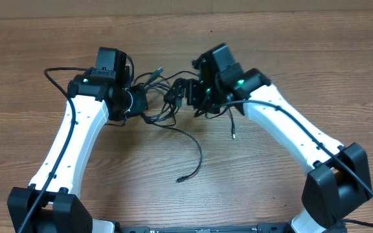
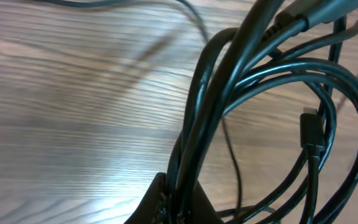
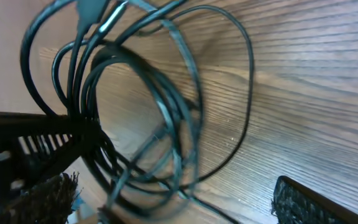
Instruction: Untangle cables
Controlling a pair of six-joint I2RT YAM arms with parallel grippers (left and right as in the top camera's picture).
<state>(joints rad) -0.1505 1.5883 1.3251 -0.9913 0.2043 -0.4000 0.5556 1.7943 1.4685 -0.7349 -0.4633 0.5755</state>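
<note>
The cables (image 1: 159, 97) form a tangled bundle of thin black loops above the wooden table between my two grippers. My left gripper (image 1: 138, 101) is shut on several strands; in the left wrist view the jaws (image 2: 182, 200) pinch the cables (image 2: 260, 74) and a small plug (image 2: 311, 130) hangs to the right. My right gripper (image 1: 183, 96) is open just right of the bundle. In the right wrist view its fingers (image 3: 308, 205) stand wide apart with the cables' loops (image 3: 166, 124) between them, untouched. One strand trails toward the front and ends in a plug (image 1: 181, 179).
Another thin strand with a plug end (image 1: 234, 136) hangs beside the right arm. The wooden table (image 1: 258, 194) spreads on all sides. The left gripper's black body (image 3: 23, 143) shows at the left of the right wrist view, close to the right fingers.
</note>
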